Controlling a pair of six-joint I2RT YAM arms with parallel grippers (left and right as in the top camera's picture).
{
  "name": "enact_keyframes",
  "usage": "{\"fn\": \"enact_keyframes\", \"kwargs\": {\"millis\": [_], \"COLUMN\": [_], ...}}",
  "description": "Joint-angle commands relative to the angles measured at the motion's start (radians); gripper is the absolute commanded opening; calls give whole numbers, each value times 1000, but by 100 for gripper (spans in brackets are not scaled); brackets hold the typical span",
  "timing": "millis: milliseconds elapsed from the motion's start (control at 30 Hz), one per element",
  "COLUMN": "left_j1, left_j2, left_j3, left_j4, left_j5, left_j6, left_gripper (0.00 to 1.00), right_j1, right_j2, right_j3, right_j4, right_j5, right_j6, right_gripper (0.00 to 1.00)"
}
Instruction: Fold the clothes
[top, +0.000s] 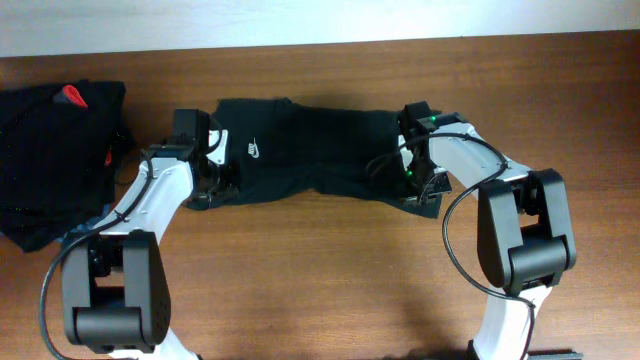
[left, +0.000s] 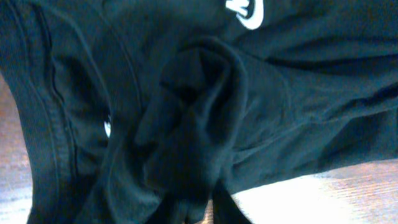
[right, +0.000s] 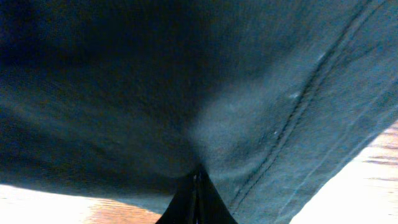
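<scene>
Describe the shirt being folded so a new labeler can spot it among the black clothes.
On the wooden table, look at the far middle, where one black shirt is spread sideways. Unlike the crumpled black pile at the left edge with its red patch, it carries a small white swoosh logo.

**Overhead view.** A soft black fabric shirt (top: 320, 150) with a small white swoosh logo (top: 254, 151) lies stretched sideways across the brown wooden table (top: 320, 280). The left gripper (top: 212, 178) meets its left end, and the right gripper (top: 418, 180) meets its right end. A heap of black clothes (top: 50, 160) bearing a red tag (top: 70, 97) lies apart, at the table's left edge.
</scene>
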Motion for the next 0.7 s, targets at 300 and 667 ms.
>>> {"fn": "enact_keyframes", "kwargs": {"millis": [300, 667], "left_j1": [-1, -1], "left_j2": [11, 11], "left_j3": [6, 6], "left_j4": [13, 38], "left_j5": [16, 83], "left_j6": [0, 0], "left_gripper": [6, 4], "right_j1": [-190, -180], "right_j2": [-19, -19], "right_j3": [-61, -61], "right_j4": [19, 24], "right_j5": [73, 66], "right_j6": [-23, -26], "right_gripper": [4, 4]}}
